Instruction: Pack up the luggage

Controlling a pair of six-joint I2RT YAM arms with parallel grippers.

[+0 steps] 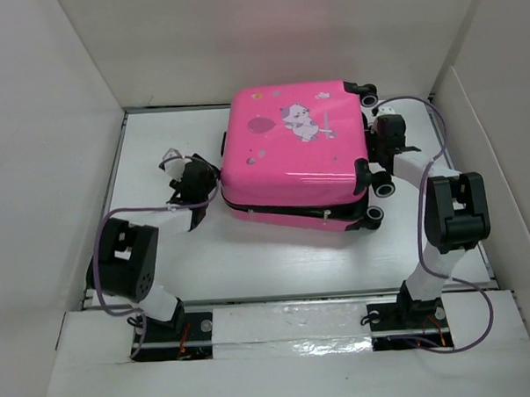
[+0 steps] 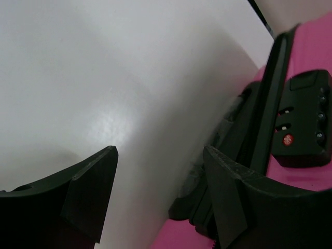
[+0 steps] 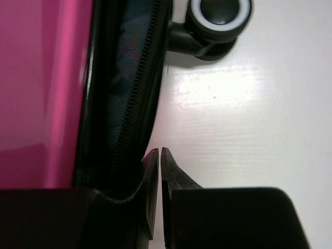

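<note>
The hot-pink luggage (image 1: 289, 149) lies flat on the white table with its printed lid up; a dark gap runs along its front edge. My left gripper (image 1: 196, 186) is open and empty at the case's left side, beside the black combination lock (image 2: 306, 127) and the pink shell (image 2: 179, 234). My right gripper (image 1: 387, 140) is shut and holds nothing. It sits at the case's right side between the wheels, its fingertips (image 3: 167, 155) next to the black zipper (image 3: 136, 88) and the pink shell (image 3: 39, 78).
White walls close in the table on the left, back and right (image 1: 51, 129). A black and white wheel (image 3: 219, 13) stands just beyond my right fingertips. Bare white tabletop (image 1: 276, 259) lies in front of the case.
</note>
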